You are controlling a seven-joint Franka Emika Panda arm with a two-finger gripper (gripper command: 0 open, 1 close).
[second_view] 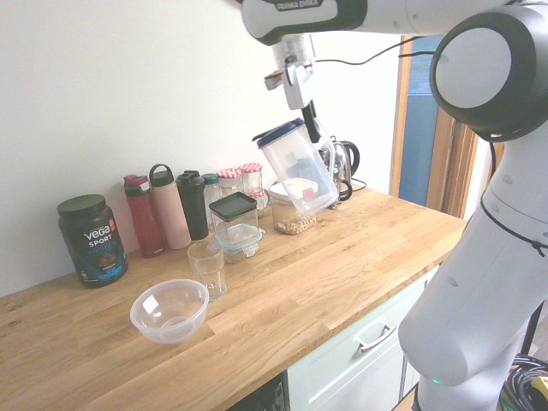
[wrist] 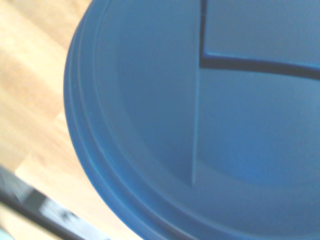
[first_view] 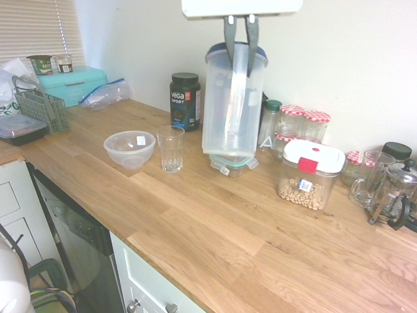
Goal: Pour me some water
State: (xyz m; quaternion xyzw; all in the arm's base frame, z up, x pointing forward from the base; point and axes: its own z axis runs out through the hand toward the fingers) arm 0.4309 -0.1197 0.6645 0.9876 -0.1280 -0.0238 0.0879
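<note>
The pitcher is a tall, translucent vessel with a dark blue lid. It is suspended above the counter, clear of the surface; the second exterior view shows it tilted, lid end toward the glass side. The jaws of the gripper are clamped on the pitcher; the exact contact area is hard to make out. Liquid content cannot be determined. The wrist view frames only part of the lid, with its stepped rim and a recessed dark seam; the remainder is cut off. In the first exterior view, the pitcher hides part of the small container behind it. The second exterior view shows a red bottle and a pink bottle, not visible in the first. Only the first shows the turquoise box and the plastic bag.
</note>
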